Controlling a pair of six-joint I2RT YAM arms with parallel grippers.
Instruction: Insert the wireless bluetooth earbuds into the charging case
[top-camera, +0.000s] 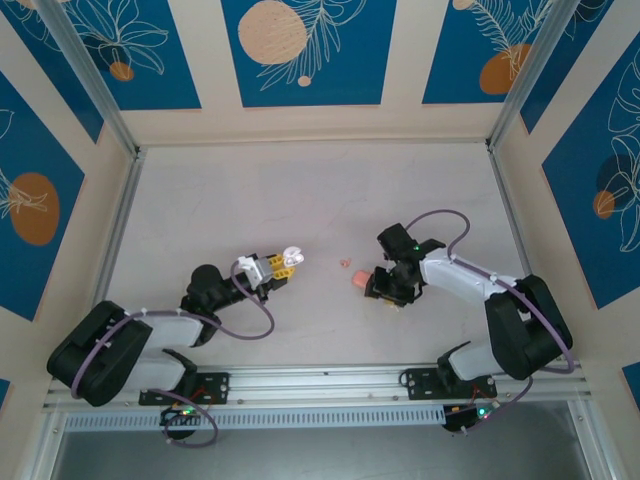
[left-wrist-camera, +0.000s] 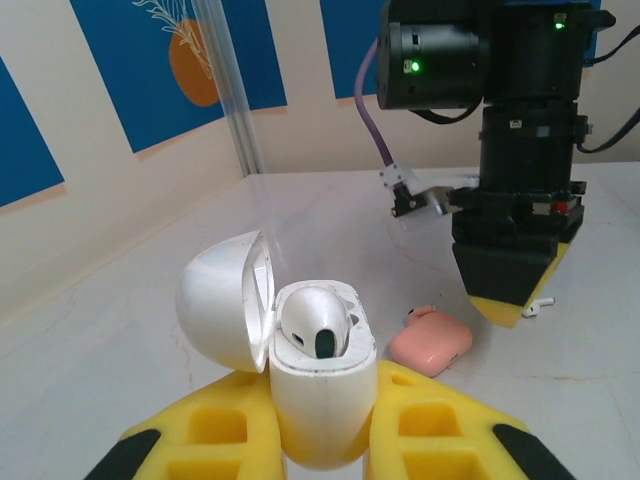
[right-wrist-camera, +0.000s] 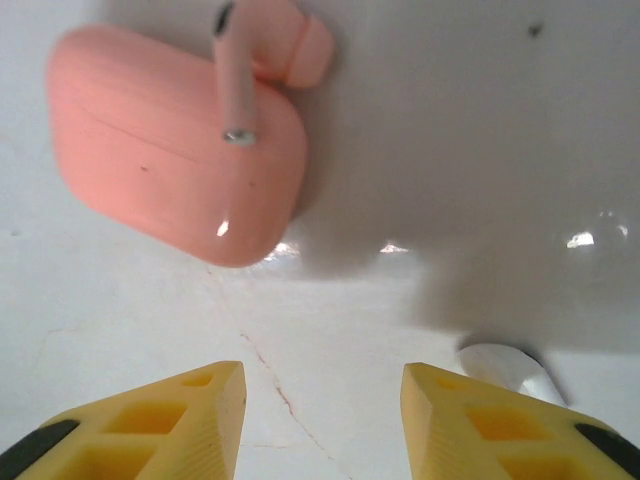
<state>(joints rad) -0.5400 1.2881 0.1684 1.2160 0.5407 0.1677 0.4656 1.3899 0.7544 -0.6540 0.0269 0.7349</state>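
The left gripper (top-camera: 285, 260) was clamped on the small white plastic case with its lid flipped up (left-wrist-camera: 330, 420). One white bud (left-wrist-camera: 312, 322) sat inside it. The right gripper (right-wrist-camera: 322, 372) hung low over the pale table (right-wrist-camera: 450, 200), fingers apart, holding nothing. The loose little white bud (right-wrist-camera: 505, 365) lay just beside one finger, and I think it goes in next. The gripper should slide over it, drop straight down and pinch softly (buds roll). The right wrist view showed a pink bud (right-wrist-camera: 285, 45) leaning on the shut salmon-pink rounded case (right-wrist-camera: 170, 150) — the left wrist view showed inside the white case.
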